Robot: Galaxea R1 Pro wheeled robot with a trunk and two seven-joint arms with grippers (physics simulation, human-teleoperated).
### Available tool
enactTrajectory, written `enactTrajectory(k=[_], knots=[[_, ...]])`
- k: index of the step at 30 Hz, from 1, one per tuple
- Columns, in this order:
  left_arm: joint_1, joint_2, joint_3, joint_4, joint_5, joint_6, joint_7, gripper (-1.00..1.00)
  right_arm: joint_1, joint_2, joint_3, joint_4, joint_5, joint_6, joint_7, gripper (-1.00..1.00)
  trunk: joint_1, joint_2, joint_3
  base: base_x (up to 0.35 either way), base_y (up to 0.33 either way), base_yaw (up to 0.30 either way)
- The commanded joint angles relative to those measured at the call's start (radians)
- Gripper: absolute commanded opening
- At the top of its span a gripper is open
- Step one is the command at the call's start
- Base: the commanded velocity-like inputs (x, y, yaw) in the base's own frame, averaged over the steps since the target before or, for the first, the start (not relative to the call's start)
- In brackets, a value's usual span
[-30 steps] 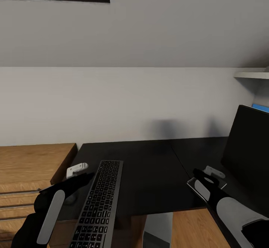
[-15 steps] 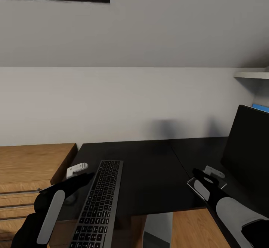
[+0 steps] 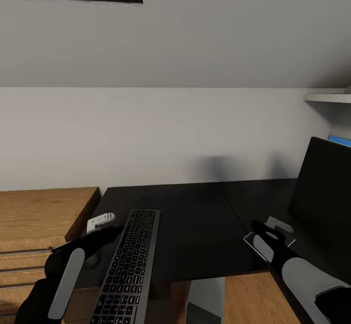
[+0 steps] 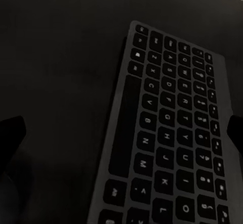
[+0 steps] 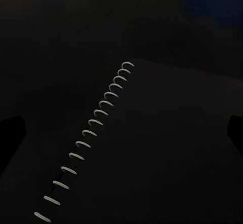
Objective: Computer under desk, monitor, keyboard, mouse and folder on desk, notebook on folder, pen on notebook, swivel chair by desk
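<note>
The black keyboard [image 3: 128, 265] lies lengthwise on the left part of the black desk [image 3: 195, 221], its near end hanging over the front edge. My left gripper [image 3: 104, 225] hovers at the keyboard's left side. In the left wrist view it is open [image 4: 121, 133] above the keys [image 4: 172, 133]. The monitor [image 3: 322, 197] stands on the desk at the right. My right gripper [image 3: 276, 228] is just left of the monitor. It is open [image 5: 121, 130] over a black notebook [image 5: 167, 148] with a white spiral binding.
A light wooden drawer unit [image 3: 44, 216] stands against the desk's left end. A white shelf [image 3: 329, 98] juts from the wall at the upper right, and a blue panel [image 3: 340, 141] shows behind the monitor. The desk's middle is bare.
</note>
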Motion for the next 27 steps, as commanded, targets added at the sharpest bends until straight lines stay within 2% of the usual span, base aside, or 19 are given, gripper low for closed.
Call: enactTrajectory(k=[1, 10, 18, 22, 27], knots=[[-0.001, 0.0, 0.0, -0.001, 0.011, 0.004, 0.008, 1.0, 0.0, -0.001, 0.007, -0.001, -0.011, -0.005, -0.004, 1.0, 0.0, -0.001, -0.001, 0.0, 0.0, -0.014], [-0.001, 0.0, 0.0, -0.001, 0.009, 0.003, 0.008, 1.0, -0.001, -0.003, -0.003, 0.002, -0.014, -0.003, -0.012, 1.0, 0.0, -0.001, -0.001, 0.0, 0.0, -0.001], [-0.001, 0.0, 0.0, -0.001, 0.008, 0.003, 0.008, 1.0, 0.0, -0.003, -0.005, 0.0, -0.016, -0.004, -0.068, 1.0, 0.0, -0.001, -0.001, 0.0, 0.0, 0.0], [-0.001, 0.0, 0.0, -0.001, 0.008, 0.003, 0.008, 1.0, 0.0, -0.003, -0.005, -0.001, -0.016, -0.005, -0.073, 1.0, 0.0, -0.001, -0.001, 0.0, 0.0, 0.0], [-0.001, 0.0, 0.0, -0.001, 0.008, 0.003, 0.008, 1.0, 0.0, -0.003, -0.005, -0.001, -0.016, -0.005, -0.075, 1.0, 0.0, -0.001, 0.0, 0.0, 0.0, -0.123]])
